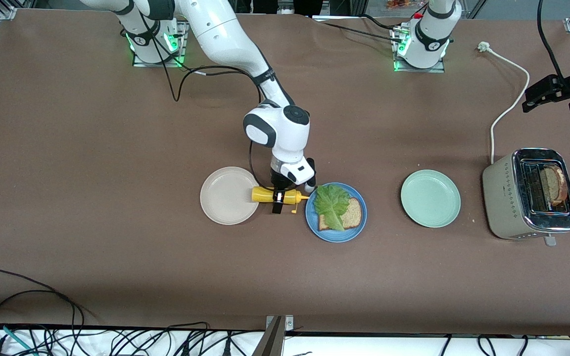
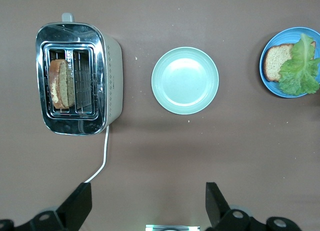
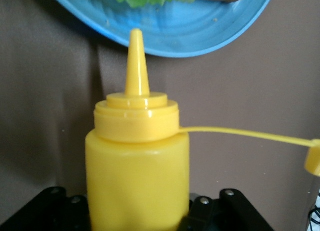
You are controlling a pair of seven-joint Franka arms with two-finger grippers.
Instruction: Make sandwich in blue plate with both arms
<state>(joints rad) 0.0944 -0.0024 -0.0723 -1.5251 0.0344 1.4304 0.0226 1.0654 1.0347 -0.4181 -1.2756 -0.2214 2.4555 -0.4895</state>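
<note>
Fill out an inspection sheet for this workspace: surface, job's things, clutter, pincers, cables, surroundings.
Surface: brown table, no spills seen.
Job's things: blue plate holds one bread slice with a lettuce leaf on it; no top slice yet. A second slice stands in the toaster at the left arm's end.
Clutter: beige plate and mint-green plate, both bare.
Pincers: right pincer shut on the yellow squeeze bottle, lying sideways between beige and blue plates, nozzle toward the blue plate, cap off on its tether. Left pincer open, waiting above the table.
Cables: white toaster cord, unplugged; black arm cable.
Surroundings: loose cables along the table edge nearest the front camera.
</note>
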